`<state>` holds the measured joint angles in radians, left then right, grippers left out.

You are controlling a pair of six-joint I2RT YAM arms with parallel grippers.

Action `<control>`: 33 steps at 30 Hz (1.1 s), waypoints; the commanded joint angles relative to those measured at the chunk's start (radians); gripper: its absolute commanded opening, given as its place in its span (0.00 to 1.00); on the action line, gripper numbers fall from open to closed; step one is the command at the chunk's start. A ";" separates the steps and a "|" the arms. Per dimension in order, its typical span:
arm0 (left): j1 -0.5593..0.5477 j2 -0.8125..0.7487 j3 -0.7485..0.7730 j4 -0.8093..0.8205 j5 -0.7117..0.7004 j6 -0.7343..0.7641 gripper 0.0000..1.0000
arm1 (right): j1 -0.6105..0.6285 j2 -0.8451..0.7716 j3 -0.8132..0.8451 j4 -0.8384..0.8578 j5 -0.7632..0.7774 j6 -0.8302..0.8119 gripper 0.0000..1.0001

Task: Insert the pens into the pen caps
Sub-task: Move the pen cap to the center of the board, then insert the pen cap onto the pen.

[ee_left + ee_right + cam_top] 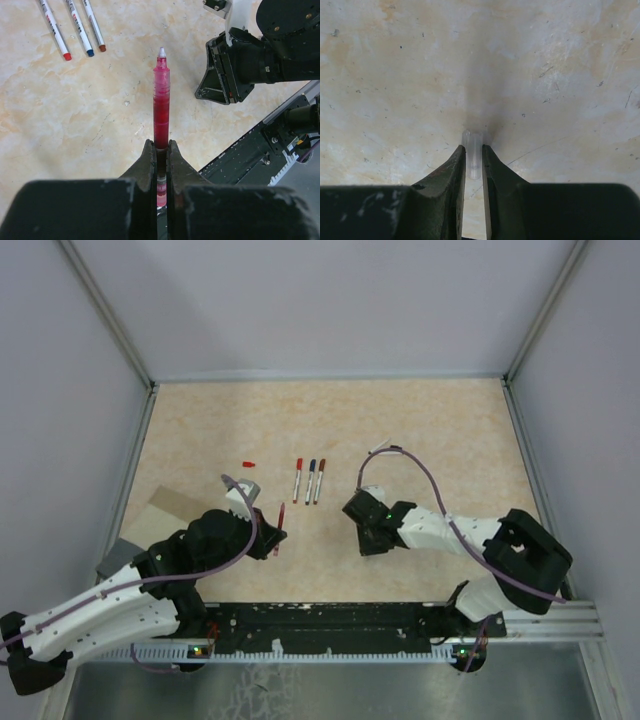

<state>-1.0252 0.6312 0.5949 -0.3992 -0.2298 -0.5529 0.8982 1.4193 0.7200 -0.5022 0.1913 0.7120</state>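
Holding a red pen (161, 107) tip-out, the left hand (160, 146) is clamped on its barrel; the right hand (473, 148) sits narrow around a clear cap (473, 161) above the counter (395, 75). Risk: cap tilts or slips in that pinch, so the pen tip misses its mouth

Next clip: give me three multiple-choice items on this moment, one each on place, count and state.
1. The loose red cap lies: A) left of the pen row; B) right of it; C) among its pens.
2. Pens lying in that row: A) two; B) three; C) five.
3. The left gripper is: A) open; B) shut on a red pen; C) shut on a cap.
Answers: 1 A, the top view shows it off the row's left; 2 B, three lie side by side; 3 B, its fingers clamp the barrel.
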 commanded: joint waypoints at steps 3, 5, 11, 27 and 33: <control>0.004 -0.002 -0.004 0.033 0.015 -0.007 0.00 | 0.001 0.059 0.016 -0.052 -0.038 0.005 0.19; 0.004 -0.001 -0.003 0.034 0.015 -0.006 0.00 | 0.001 0.071 0.023 -0.068 -0.035 0.002 0.20; 0.004 0.005 -0.004 0.033 0.015 -0.007 0.00 | 0.009 0.097 0.043 -0.132 -0.009 -0.005 0.22; 0.004 0.016 -0.019 0.042 0.019 -0.018 0.00 | 0.043 0.048 0.030 -0.160 0.037 0.039 0.03; 0.004 0.049 -0.025 0.085 0.050 -0.012 0.00 | 0.038 -0.114 0.016 -0.111 0.069 0.056 0.00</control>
<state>-1.0252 0.6636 0.5785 -0.3725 -0.2134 -0.5648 0.9276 1.4303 0.7517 -0.6201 0.2249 0.7452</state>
